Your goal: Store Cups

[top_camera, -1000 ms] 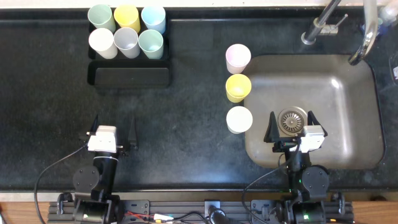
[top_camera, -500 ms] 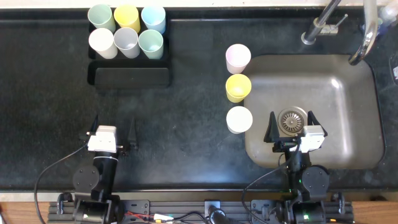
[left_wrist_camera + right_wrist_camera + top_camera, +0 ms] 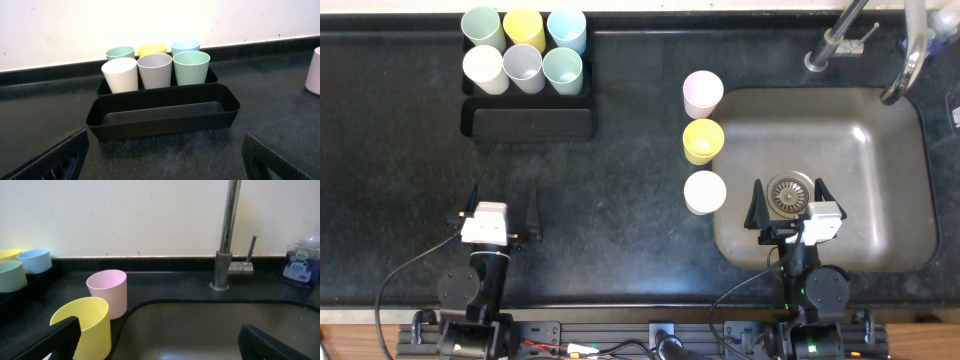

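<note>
**Desk:** Where are your grippers?

**Me:** I have the left gripper (image 3: 504, 210) in the lower left of the top view. Its fingers are spread wide with nothing between them. My right gripper (image 3: 790, 200) is in the lower right, showing against the lower left part of the sink (image 3: 880, 240). Its fingers are also apart and empty.

**Desk:** And the cups?

**Me:** I see three loose ones standing upright in a column right of centre, along the sink's left rim. The white cup (image 3: 705, 191) is nearest my right gripper, with the yellow cup (image 3: 703, 140) above it. The pink cup (image 3: 702, 92) is at the top.

**Desk:** What's ahead of the left arm?

**Me:** In the upper left there's a long black bin (image 3: 160, 122) with nothing in it. Touching it on the far side is a tray (image 3: 212, 77) holding six upright cups in two rows of three.

**Desk:** Anything else?

**Me:** I see a tap (image 3: 835, 40) in the upper right. In the right wrist view a soap bottle (image 3: 301, 262) stands at the right edge.
</note>
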Action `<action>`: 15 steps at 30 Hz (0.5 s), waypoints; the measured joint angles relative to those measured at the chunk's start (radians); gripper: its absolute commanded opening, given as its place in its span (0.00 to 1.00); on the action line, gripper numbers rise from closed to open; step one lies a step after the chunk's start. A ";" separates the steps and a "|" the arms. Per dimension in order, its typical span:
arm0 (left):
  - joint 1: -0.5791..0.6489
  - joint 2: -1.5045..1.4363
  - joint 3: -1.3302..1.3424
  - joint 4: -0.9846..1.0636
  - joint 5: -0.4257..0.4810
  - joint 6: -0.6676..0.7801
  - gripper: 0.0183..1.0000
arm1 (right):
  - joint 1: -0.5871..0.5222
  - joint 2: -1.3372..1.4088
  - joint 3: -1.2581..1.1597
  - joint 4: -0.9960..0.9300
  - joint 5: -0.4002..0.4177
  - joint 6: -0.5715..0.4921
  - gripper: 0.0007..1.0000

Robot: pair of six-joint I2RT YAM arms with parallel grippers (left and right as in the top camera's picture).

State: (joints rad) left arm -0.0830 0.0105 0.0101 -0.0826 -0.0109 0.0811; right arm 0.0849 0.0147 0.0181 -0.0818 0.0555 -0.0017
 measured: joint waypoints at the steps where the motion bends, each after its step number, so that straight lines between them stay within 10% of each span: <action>1: 0.000 0.000 0.000 0.000 0.000 0.000 1.00 | 0.000 0.000 0.000 0.000 0.000 0.000 1.00; 15: 0.000 0.328 0.150 -0.050 0.084 -0.030 1.00 | 0.000 0.000 0.000 0.000 0.000 0.000 1.00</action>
State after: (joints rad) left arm -0.0830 0.3386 0.1600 -0.1326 0.0734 0.0509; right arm 0.0849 0.0147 0.0181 -0.0818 0.0555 -0.0013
